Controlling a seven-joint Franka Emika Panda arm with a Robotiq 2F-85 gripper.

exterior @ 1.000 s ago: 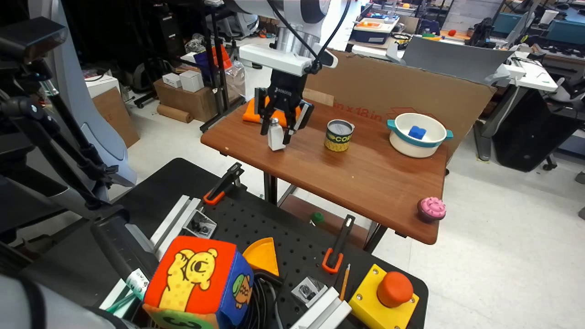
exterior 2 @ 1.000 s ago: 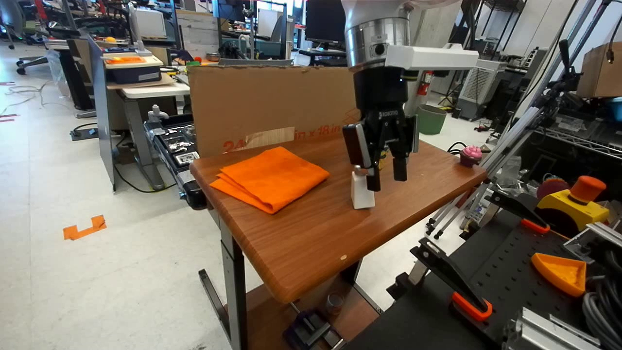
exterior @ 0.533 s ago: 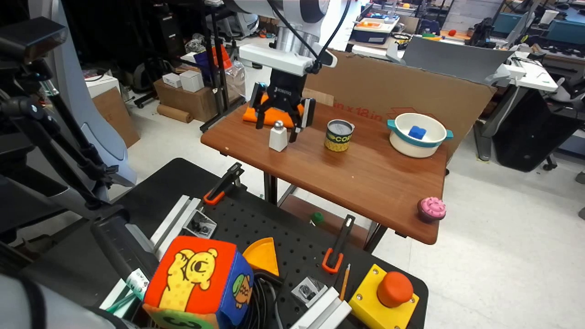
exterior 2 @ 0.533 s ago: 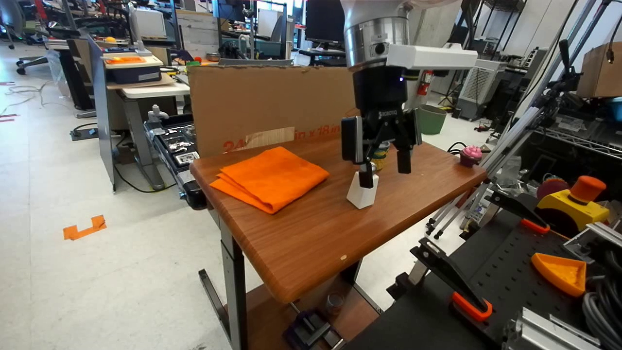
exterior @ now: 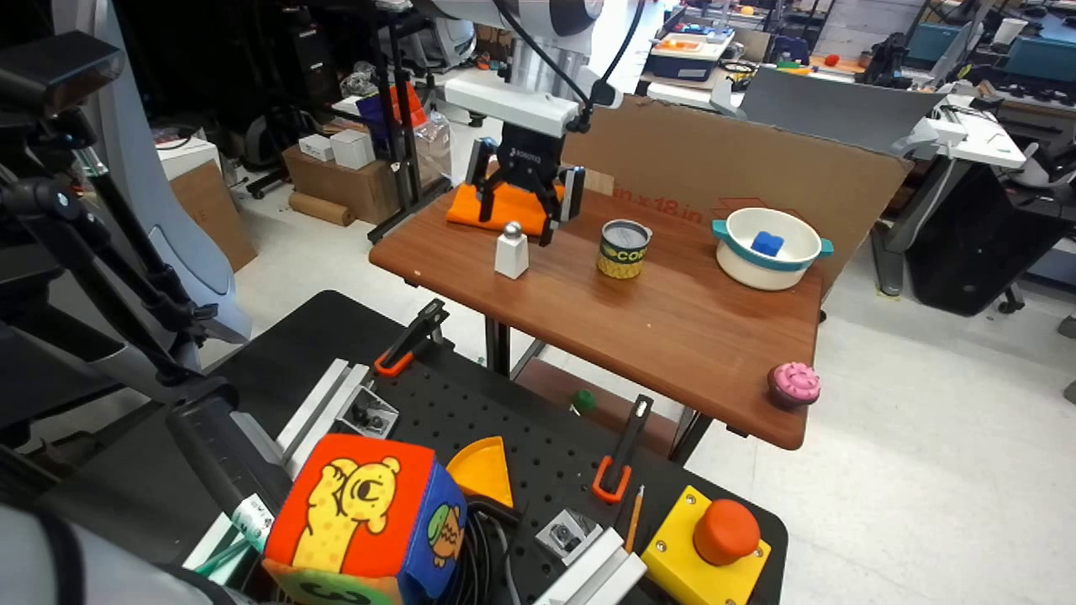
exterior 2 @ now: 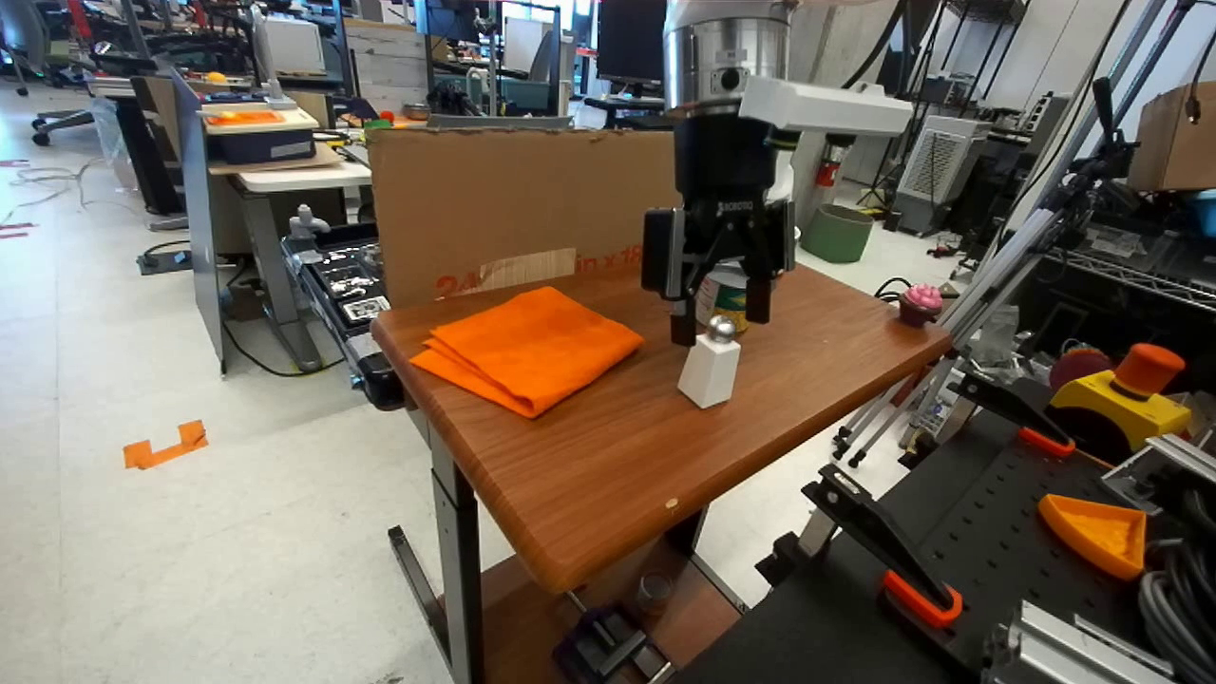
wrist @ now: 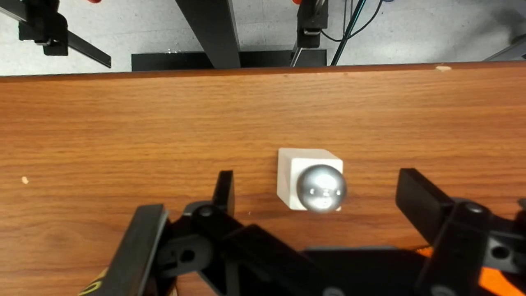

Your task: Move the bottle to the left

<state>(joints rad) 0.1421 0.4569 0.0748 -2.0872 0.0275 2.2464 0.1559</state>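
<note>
Currently the bottle (exterior 2: 710, 372) stands upright on the brown wooden table (exterior 2: 589, 475): white, square-sided, tapering upward to a shiny silver ball (wrist: 321, 188) on top. Gripper (exterior: 516, 225) hangs apart from it, jaws spread wide and holding nothing; in the wrist view the bottle shows between them. Yellow-labelled can (exterior: 624, 249) and folded orange cloth (exterior 2: 532, 351) share the tabletop.

The table (exterior: 622, 315) — cardboard (exterior: 740, 151) along its back edge — bears an orange cloth (exterior 2: 532, 347) near one back corner, a pot (exterior: 761, 276) holding a blue block (exterior: 767, 244) near another, a cupcake (exterior: 793, 386) by a front corner.
</note>
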